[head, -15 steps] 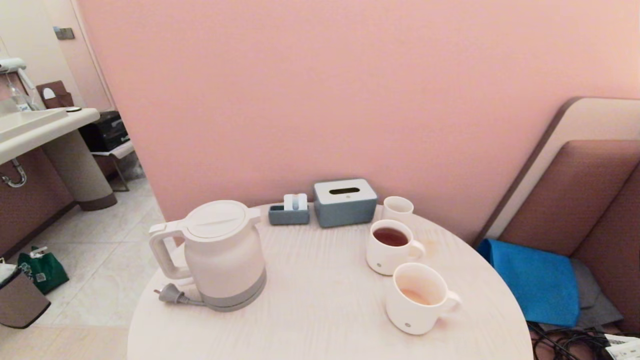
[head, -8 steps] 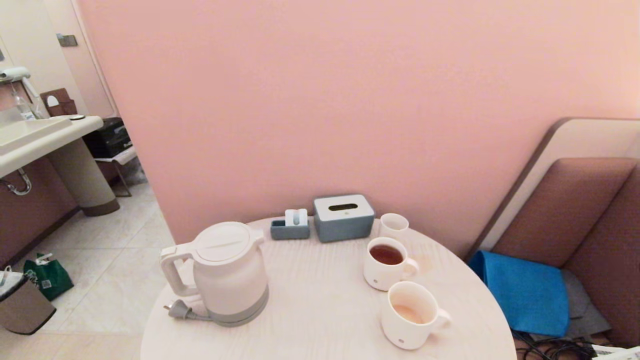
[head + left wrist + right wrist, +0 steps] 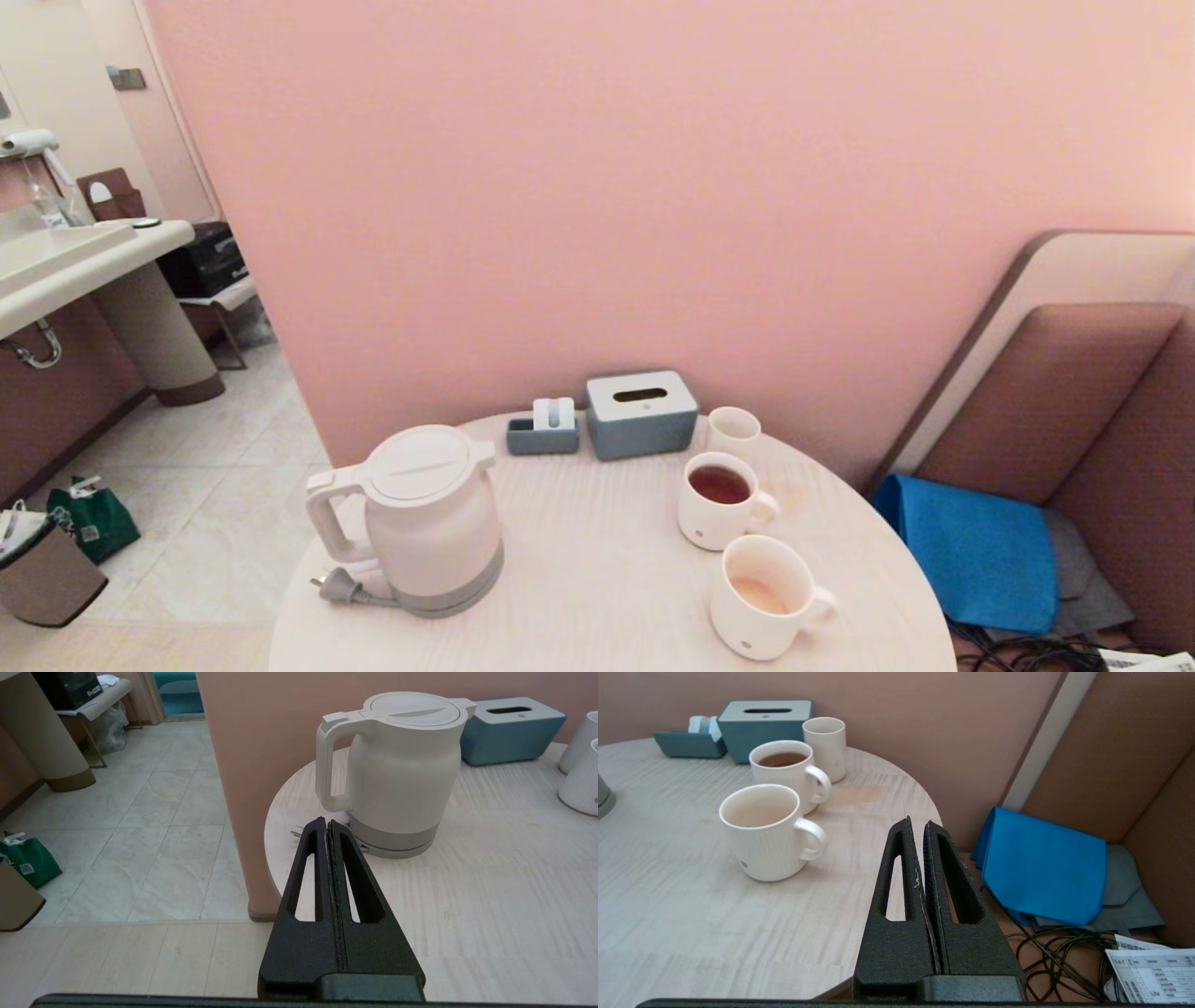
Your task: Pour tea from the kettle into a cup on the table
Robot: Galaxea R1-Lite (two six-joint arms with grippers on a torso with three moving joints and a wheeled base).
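Observation:
The white kettle (image 3: 431,523) (image 3: 397,770) stands on the left of the round pale table (image 3: 597,597), lid on, handle toward the table's left edge, its grey plug (image 3: 334,586) lying beside it. The cup (image 3: 758,599) (image 3: 766,833), a ribbed white mug with a little pale tea (image 3: 758,594) in it, sits near the front right. My left gripper (image 3: 326,822) is shut and empty, short of the kettle's handle. My right gripper (image 3: 916,822) is shut and empty, over the table's right edge, beside the cup. Neither arm shows in the head view.
A like mug of dark tea (image 3: 717,499) and a small plain cup (image 3: 733,434) stand behind the cup. A grey-blue tissue box (image 3: 640,413) and a small tray (image 3: 542,433) sit at the back by the pink wall. A blue cloth (image 3: 971,551) and cables (image 3: 1064,956) lie right of the table.
The whole head view has shifted: the table and its things now sit lower and smaller in the picture, so the camera has risen. The things themselves have not moved.

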